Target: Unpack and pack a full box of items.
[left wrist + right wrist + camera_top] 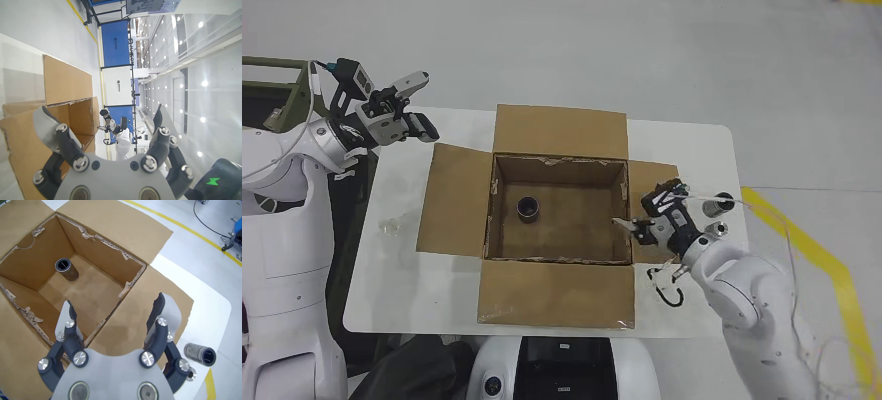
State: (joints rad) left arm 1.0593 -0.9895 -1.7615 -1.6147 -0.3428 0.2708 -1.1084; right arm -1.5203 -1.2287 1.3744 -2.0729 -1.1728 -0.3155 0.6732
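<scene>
My right gripper [114, 299] hangs wide open over the right flap of the open brown cardboard box [105, 262]. One grey metal cylinder [65, 269] stands upright inside the box, and a second metal cylinder [200, 354] stands on the white table [392, 290] beside that flap. My left gripper [425, 102], also spread wide, hovers beyond the box's left flap.

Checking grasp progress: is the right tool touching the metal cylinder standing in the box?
Apart. The right wrist view shows the right tool open over the box rim, bare cardboard floor lying between it and the metal cylinder.
</scene>
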